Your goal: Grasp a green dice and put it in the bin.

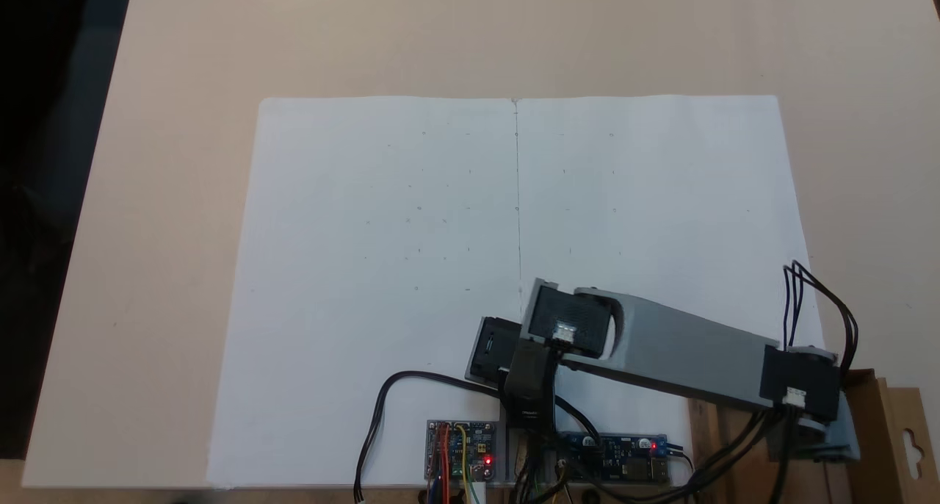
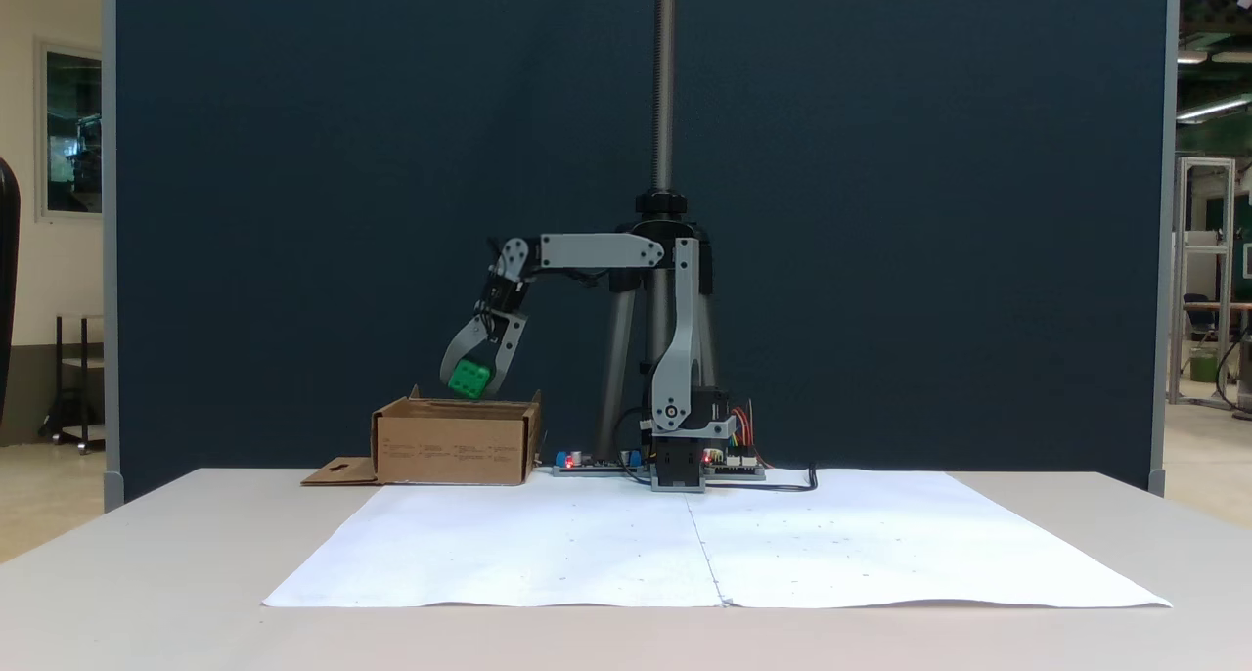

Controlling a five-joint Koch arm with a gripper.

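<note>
White paper (image 2: 714, 544) covers the table (image 2: 147, 573) nearest the camera in a fixed view. Farther back at left, the bin (image 2: 455, 444) stands on the table, its flap (image 2: 337, 472) lying flat leftward. Just above the bin's open top, the green dice (image 2: 469, 379) sits between the jaws of the gripper (image 2: 469, 385), which clamps it. Rightward, the arm's base (image 2: 680, 461) stands beside circuit boards (image 2: 597, 461).

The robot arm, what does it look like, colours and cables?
Light grey plastic links joined by black servo blocks, with thin black cables looping beside the links. The curved grey fingers taper downward. Circuit boards with red lights sit at the base.
</note>
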